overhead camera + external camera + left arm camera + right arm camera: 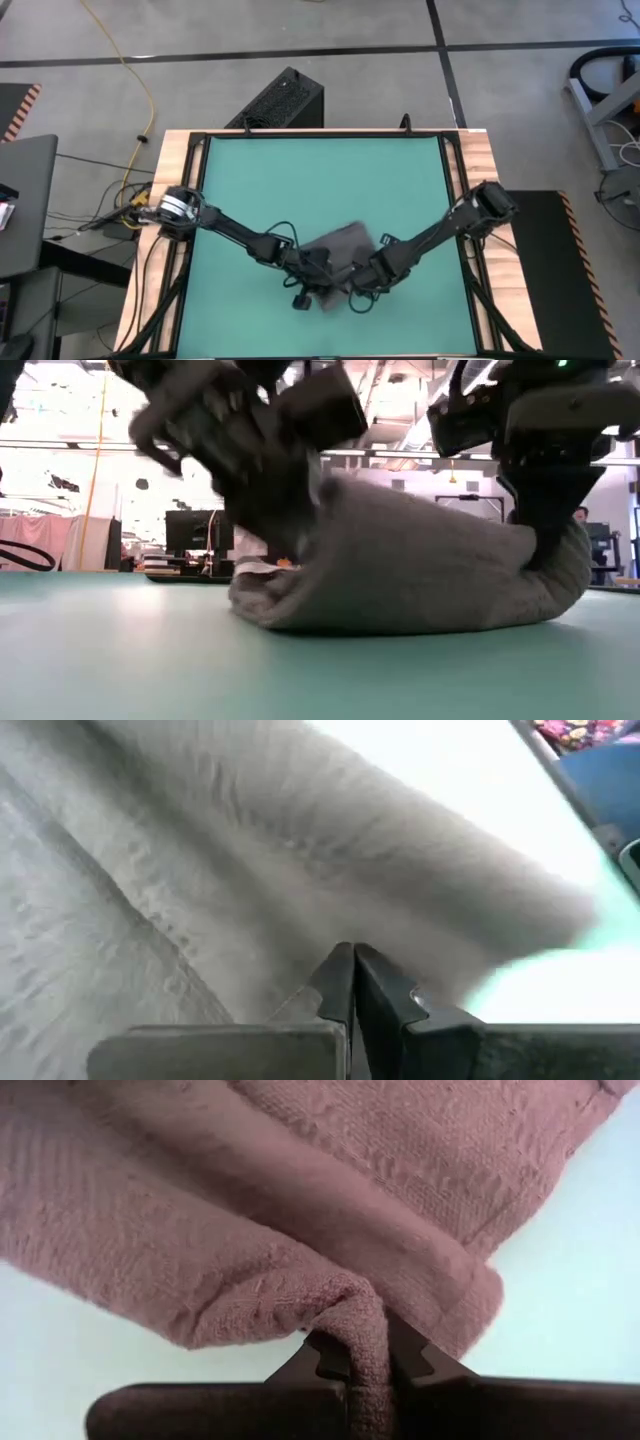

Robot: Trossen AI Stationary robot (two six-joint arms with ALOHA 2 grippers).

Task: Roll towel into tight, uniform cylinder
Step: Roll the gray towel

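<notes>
The dark grey towel (345,243) lies bunched on the teal mat (320,180), near the mat's near edge; its lower folds rest on the mat (400,615). Both grippers are at its near side. My left gripper (312,272) is shut at the towel's left end (345,960) and is blurred in the low view (275,510). My right gripper (368,275) is shut on the towel's right end (360,1350). The towel's top edge runs raised between the two grippers (420,500). A white tag shows at the towel's left end. My left gripper has its fingertips (335,975) closed against the towel's left end (330,935). The tips themselves hide how much cloth lies between them. The cloth stands raised beside this gripper (330,485). My right gripper pinches a bunched fold of the towel's right end (362,1320) between its two fingers, several layers thick. The fingers (545,530) come from above, pointing down. The held end stands raised off the mat while the rest of the towel sags onto the mat (560,600).
A black box (285,100) stands beyond the table's far edge. Wooden strips (170,200) border the mat on the left and right. Open mat lies on the towel's far side (320,170).
</notes>
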